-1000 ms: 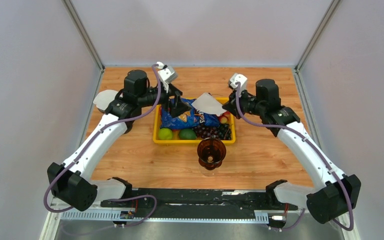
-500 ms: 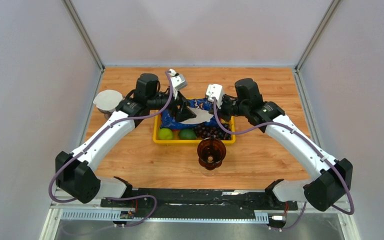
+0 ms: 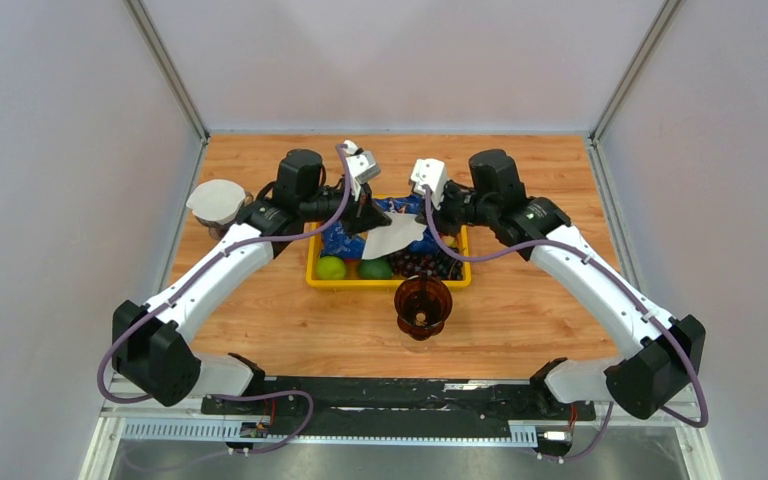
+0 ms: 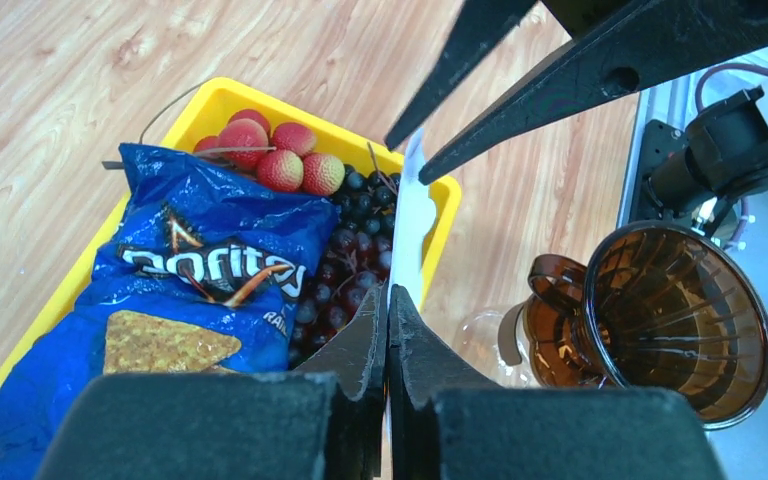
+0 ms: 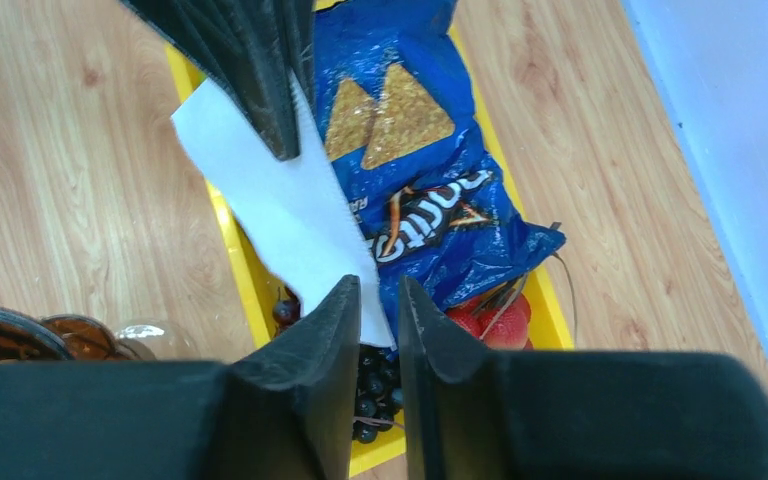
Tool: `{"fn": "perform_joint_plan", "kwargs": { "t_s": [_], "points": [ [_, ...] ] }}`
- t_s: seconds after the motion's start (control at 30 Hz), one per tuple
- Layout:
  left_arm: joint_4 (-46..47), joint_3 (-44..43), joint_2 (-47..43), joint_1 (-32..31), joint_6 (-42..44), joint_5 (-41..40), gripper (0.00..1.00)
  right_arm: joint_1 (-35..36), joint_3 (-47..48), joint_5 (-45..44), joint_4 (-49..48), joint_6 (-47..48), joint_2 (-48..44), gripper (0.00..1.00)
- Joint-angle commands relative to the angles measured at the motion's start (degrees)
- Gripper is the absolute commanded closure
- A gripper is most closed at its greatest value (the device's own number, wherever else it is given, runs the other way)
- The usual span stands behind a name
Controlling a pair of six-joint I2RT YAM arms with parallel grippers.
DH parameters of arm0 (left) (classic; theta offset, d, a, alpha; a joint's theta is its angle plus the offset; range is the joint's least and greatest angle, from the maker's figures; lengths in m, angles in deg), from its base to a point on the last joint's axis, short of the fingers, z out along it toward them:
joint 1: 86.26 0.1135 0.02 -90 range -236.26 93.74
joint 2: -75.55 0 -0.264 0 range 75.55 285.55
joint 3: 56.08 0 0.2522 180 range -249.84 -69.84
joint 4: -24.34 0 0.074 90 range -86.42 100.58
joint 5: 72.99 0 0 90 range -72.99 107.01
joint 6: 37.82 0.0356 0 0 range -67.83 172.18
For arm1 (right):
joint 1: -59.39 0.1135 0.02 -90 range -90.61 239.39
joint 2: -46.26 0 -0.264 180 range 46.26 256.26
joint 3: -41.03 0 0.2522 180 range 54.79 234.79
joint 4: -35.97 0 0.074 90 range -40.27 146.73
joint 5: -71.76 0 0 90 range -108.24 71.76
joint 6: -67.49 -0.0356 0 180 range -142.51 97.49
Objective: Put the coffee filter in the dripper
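Note:
The white paper coffee filter (image 3: 392,238) hangs over the yellow tray, between both grippers. My left gripper (image 4: 388,292) is shut on one edge of the coffee filter (image 4: 412,225), which shows edge-on in the left wrist view. My right gripper (image 5: 378,285) stands open by a narrow gap, and the opposite corner of the coffee filter (image 5: 290,200) lies loosely between its fingers. The brown ribbed dripper (image 3: 423,303) sits upright on a glass server in front of the tray, apart from both grippers. The same dripper (image 4: 675,320) shows at the right of the left wrist view.
The yellow tray (image 3: 390,284) holds a blue Doritos bag (image 4: 210,270), a lime, a dark green avocado-like fruit, dark grapes (image 3: 430,263) and red lychees (image 4: 280,165). A white round paper-topped object (image 3: 217,200) stands at the table's left edge. Grey walls close three sides.
My left gripper came in and closed on the filter. My right gripper, shut on it before, has parted its jaws. The filter now hangs lower over the tray.

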Motion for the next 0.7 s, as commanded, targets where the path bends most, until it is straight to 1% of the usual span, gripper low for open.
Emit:
{"fn": "perform_joint_plan", "kwargs": {
  "t_s": [0.0,0.03,0.1,0.17,0.27,0.3,0.33,0.37,0.47,0.57,0.67],
  "points": [
    [7.2,1.4,-1.2,-0.2,-4.7,-1.4,1.00,0.4,4.6,-6.0,-2.8,-7.7,0.4,0.65],
    [8.0,1.7,-1.5,-0.2,-7.2,-2.8,1.00,0.4,4.7,-8.4,-4.0,-10.5,0.3,0.55],
    [10.0,2.9,-2.1,-0.2,-10.7,-4.7,1.00,0.4,4.4,-13.7,-6.5,-16.2,-0.4,0.38],
    [13.7,5.3,-3.3,-0.2,-14.9,-7.6,1.00,0.3,3.3,-19.4,-9.0,-22.5,-1.3,0.24],
    [23.1,10.9,-6.4,-0.2,-20.5,-13.1,1.00,-0.6,-0.1,-27.0,-13.5,-32.4,-3.6,0.02],
    [24.7,12.0,-8.0,-0.2,-23.0,-13.9,1.00,-1.2,-1.8,-29.2,-15.1,-35.3,-4.4,0.01],
    [27.9,14.1,-8.9,-0.2,-24.0,-14.7,1.00,-1.8,-3.8,-30.8,-15.8,-38.1,-5.3,0.00],
    [28.9,14.9,-10.5,-0.2,-25.5,-14.8,1.00,-2.7,-5.4,-31.7,-16.4,-40.3,-6.2,0.00],
    [31.0,16.7,-13.3,-0.2,-26.4,-13.6,1.00,-4.0,-10.3,-32.4,-16.9,-45.6,-8.2,0.00],
    [32.3,18.5,-14.9,-0.2,-26.3,-13.9,1.00,-4.8,-14.4,-29.1,-18.0,-47.5,-9.2,0.00],
    [32.8,19.3,-15.9,-0.2,-25.9,-14.1,1.00,-4.9,-16.6,-22.4,-20.0,-47.4,-9.4,0.00]
  ]
}}
